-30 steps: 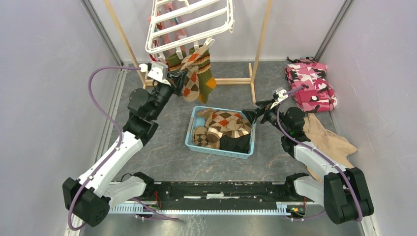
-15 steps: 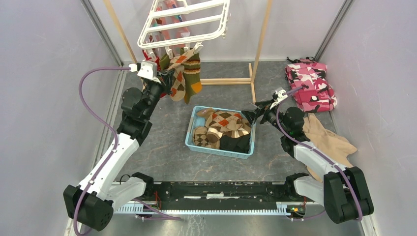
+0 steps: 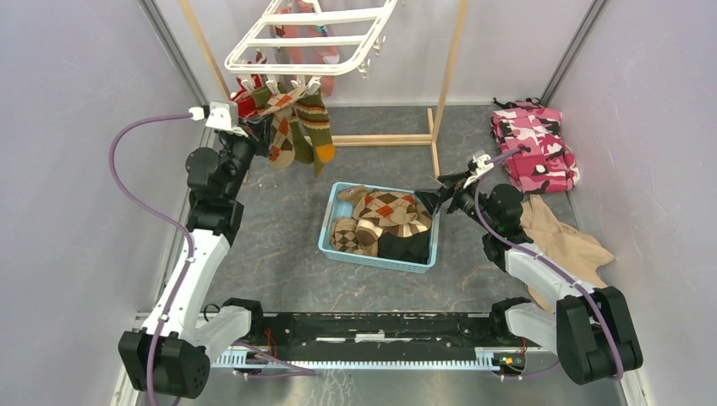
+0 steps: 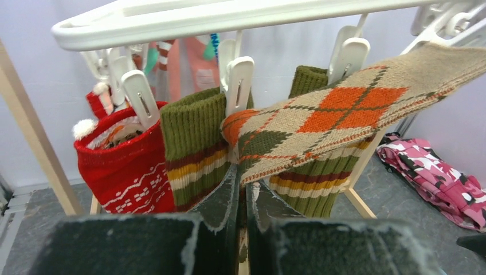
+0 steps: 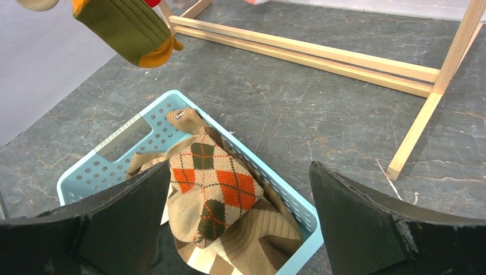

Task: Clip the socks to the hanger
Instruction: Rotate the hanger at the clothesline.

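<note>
The left gripper (image 4: 242,182) has its fingers pressed together on one end of a tan knitted sock with orange and olive argyle diamonds (image 4: 344,112), which runs up and to its right. Over the last second this arm has swung left, and the white plastic rectangular drying hanger (image 3: 304,40) has turned and swung with it, the hung socks (image 3: 296,135) following. A white dangling clip (image 4: 238,80) sits just above the pinched end; I cannot tell whether it bites. The rack seems dragged, so clipping looks unsteady. The right gripper (image 5: 239,172) stays spread wide above the light blue plastic basket (image 5: 86,175) of spare socks (image 5: 209,183).
</note>
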